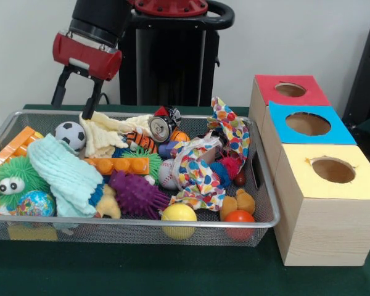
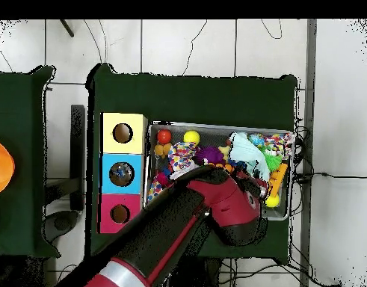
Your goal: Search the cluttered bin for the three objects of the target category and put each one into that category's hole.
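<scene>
No legible txt, labels, brands or nos. anywhere; can (image 1: 161, 127) print too small to read.

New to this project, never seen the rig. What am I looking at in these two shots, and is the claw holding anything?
It is one red and black robot arm ending in a claw. One shot is taken from across the table, the other from straight above.

On the green table sits a wire mesh bin full of toys: a soccer ball, a purple spiky toy, a yellow ball, a drink can, cloths. Beside it stand three wooden boxes, each with a round hole: red top, blue top, yellow top.

The claw hangs open over the bin, well above the toys. It holds nothing.
</scene>
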You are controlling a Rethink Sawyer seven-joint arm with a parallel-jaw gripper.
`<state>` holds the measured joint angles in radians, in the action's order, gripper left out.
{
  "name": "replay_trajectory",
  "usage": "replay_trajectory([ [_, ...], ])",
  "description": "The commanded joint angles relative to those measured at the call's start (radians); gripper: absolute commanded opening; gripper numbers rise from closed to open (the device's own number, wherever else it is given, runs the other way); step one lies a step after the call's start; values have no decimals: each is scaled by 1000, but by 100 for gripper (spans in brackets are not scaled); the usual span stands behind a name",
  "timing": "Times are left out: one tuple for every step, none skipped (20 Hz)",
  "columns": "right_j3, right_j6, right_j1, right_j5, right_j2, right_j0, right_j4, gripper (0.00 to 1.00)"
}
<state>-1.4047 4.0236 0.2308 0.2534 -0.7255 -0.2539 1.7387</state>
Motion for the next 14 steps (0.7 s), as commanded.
replay_trajectory([
  [75,-409,58,-89,310,112,-108,100],
  [77,-414,61,-97,322,119,-103,100],
  [76,-432,70,-108,339,130,-103,100],
  [78,-440,71,-116,347,135,-100,100],
  [78,-455,75,-120,358,143,-101,100],
  [80,-466,76,-126,367,148,-100,100],
  [80,-485,84,-136,379,157,-103,100],
  [84,-489,82,-141,381,159,-104,100],
  [85,-500,83,-144,386,163,-106,100],
  [87,-504,80,-147,386,164,-107,100],
  [87,-511,81,-150,390,167,-108,100],
  [86,-520,83,-153,396,171,-111,100],
  [87,-522,81,-151,397,173,-112,100],
  [87,-520,78,-149,398,174,-112,100],
])
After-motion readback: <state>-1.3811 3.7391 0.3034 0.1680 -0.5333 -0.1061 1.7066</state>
